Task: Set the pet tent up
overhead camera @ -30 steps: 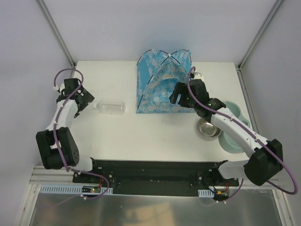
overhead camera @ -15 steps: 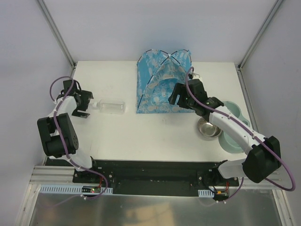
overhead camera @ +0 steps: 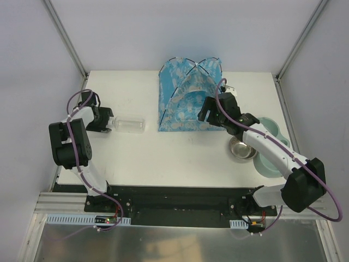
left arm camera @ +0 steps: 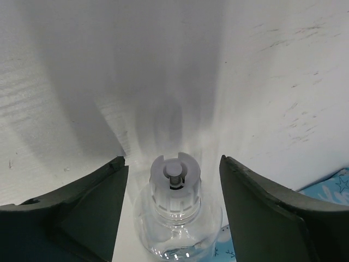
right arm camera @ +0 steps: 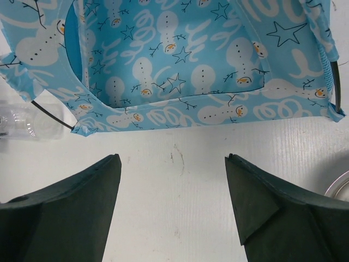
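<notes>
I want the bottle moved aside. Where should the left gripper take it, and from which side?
Probably the cap end, approached from the left: the bottle lies on its side, its narrow cap pointing at the left gripper, whose open jaws flank it.

The pet tent [overhead camera: 188, 101] sits at the table's [overhead camera: 163, 158] far edge — bottle [overhead camera: 130, 124] to its left, bowl [overhead camera: 240, 152] to its right.
</notes>
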